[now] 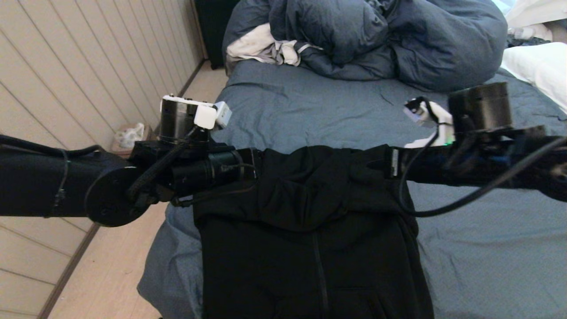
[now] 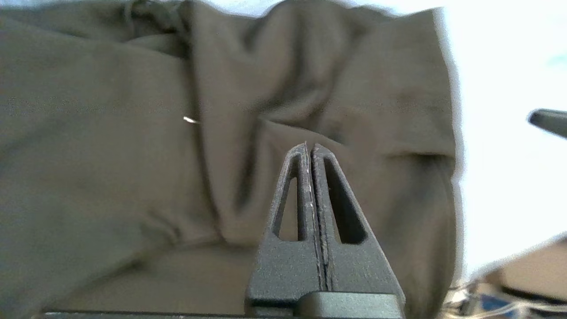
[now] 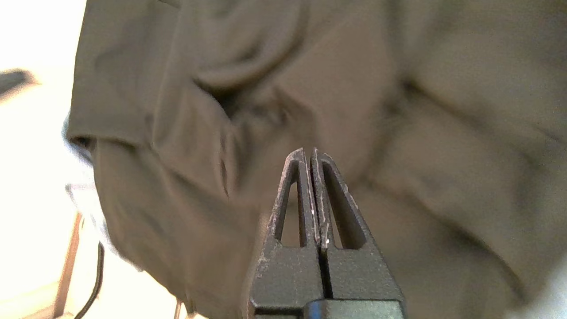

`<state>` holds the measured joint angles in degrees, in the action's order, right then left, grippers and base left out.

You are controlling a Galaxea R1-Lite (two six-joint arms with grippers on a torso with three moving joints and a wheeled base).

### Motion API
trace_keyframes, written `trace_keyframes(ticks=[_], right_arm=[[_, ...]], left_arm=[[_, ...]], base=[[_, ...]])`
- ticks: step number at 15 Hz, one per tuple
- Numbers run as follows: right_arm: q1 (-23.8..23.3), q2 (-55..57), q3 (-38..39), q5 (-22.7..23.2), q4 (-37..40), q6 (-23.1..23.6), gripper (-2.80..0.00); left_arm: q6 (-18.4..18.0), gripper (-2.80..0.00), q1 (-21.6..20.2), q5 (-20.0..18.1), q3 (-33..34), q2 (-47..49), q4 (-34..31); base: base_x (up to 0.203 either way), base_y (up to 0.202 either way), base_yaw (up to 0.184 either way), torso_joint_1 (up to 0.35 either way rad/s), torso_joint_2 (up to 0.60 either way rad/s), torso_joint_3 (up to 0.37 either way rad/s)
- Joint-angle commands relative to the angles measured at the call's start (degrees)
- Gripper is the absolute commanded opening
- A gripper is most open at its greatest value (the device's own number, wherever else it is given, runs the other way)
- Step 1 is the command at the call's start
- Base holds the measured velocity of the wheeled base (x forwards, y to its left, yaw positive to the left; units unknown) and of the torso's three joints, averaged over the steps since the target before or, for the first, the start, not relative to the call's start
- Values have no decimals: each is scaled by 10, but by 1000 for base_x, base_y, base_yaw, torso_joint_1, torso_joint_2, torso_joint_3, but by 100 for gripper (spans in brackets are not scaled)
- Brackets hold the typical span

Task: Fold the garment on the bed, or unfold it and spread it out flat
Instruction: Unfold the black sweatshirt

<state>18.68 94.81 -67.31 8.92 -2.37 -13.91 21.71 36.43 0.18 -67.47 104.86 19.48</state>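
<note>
A: Where was the garment (image 1: 310, 230)?

B: Lower centre of the head view, on the near part of the bed (image 1: 487, 248), zip line running down the middle. Its far edge sat bunched in a thick black roll across mid-frame, and the body ran off the bottom edge.

A: Which step, then?

B: Looked like the start of a fold or a spread — both arms at the far corners of that roll, one each side. Can't say which way it would go from this alone.

A: The claws?

B: Left gripper (image 2: 310, 148) had its fingers pressed together, tips right against the dark cloth in its wrist view; nothing showed between them. Right gripper (image 3: 308, 153) the same — fingers together, cloth close behind them. Whether either had fabric pinched, I couldn't tell; in the head view the tips were lost in the black folds.

A: Arm pose?

B: Both forearms came in level from the frame's sides, left from mid-left, right from mid-right, wrists meeting the roll's ends approx. symmetrically.

A: Next move needs?

B: I'd judge both ends must travel together, evenly, or the thick fabric skews. Beyond, at top of frame, lay the duvet (image 1: 390, 40) and a white cloth (image 1: 261, 46), well apart from the work.
</note>
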Motion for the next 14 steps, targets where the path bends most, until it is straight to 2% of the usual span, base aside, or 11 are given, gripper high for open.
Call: trace_keyframes(ticks=[1, 3, 5, 8, 10, 11, 14], right_arm=[[27, 110, -70, 0, 19, -2, -280], [39, 151, -112, -18, 54, -1, -280], [42, 183, -151, -65, 80, 1, -280], [65, 186, -153, -70, 84, 6, -280], [92, 179, -147, -69, 84, 9, -280], [109, 168, -136, -70, 82, 10, 0], [137, 155, -115, -72, 77, 12, 0]], left_arm=[[2, -280, -7, 0, -37, 89, -2], [1, -280, -8, 0, -43, 118, -3], [-1, -280, -2, -1, -61, 129, -6], [0, -280, 31, 0, -78, 141, -16], [0, -280, 28, 1, -81, 141, -14], [0, -280, 17, 1, -86, 140, -15], [1, -280, -16, 3, -84, 108, -18]], base=[[0, 0, 0, 0, 0, 0], [0, 0, 0, 0, 0, 0], [0, 0, 0, 0, 0, 0], [0, 0, 0, 0, 0, 0], [0, 0, 0, 0, 0, 0], [0, 0, 0, 0, 0, 0], [0, 0, 0, 0, 0, 0]])
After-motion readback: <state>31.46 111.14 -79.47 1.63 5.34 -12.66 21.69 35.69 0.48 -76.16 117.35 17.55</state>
